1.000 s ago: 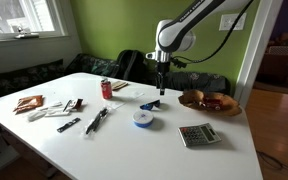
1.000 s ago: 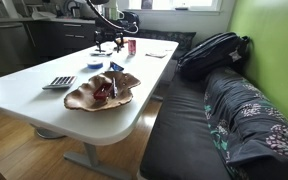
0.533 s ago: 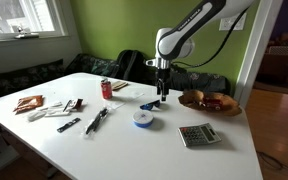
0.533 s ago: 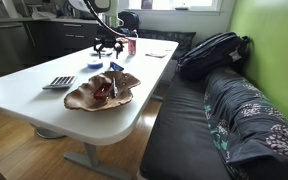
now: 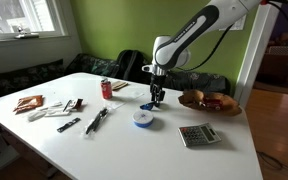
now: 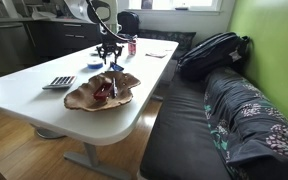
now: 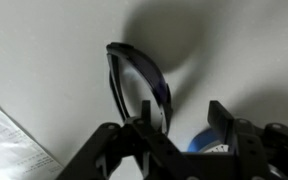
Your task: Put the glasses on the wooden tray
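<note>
Grasp step: we find gripper (image 5: 156, 99) over glasses (image 7: 142, 85), jaws spread, seemingly unclamped. Next: close, lift, carry to wooden tray (image 5: 188, 103), 3 o'clock.

No text is legible anywhere. A sheet (image 7: 9, 140) lower left of the glasses (image 7: 139, 85) carries faint print, too blurred to read. The calculator (image 5: 196, 135) keys are too small.
</note>
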`<state>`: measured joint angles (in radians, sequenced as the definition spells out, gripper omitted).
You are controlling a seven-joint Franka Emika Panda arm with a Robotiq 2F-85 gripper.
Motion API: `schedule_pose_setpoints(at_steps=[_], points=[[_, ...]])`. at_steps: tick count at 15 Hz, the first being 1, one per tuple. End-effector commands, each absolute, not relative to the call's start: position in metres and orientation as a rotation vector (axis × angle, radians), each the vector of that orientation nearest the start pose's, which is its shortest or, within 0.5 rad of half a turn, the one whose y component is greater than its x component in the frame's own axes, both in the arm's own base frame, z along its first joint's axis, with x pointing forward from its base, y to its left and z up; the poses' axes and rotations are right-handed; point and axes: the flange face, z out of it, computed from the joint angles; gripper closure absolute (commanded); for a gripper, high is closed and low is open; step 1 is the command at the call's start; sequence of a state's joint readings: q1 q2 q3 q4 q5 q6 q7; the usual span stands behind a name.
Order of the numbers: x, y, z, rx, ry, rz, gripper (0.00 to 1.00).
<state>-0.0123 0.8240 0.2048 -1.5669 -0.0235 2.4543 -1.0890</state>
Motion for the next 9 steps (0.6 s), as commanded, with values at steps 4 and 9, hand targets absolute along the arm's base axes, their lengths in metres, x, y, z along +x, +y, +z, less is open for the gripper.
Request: schedule_pose_setpoints(at_steps=[4, 9], points=[[0.7078, 0.1306, 0.1550, -2.394, -1.933, -0.266, 0.25], [0.7081, 0.1312, 0.1514, -2.370, -1.964, -0.252, 0.68]])
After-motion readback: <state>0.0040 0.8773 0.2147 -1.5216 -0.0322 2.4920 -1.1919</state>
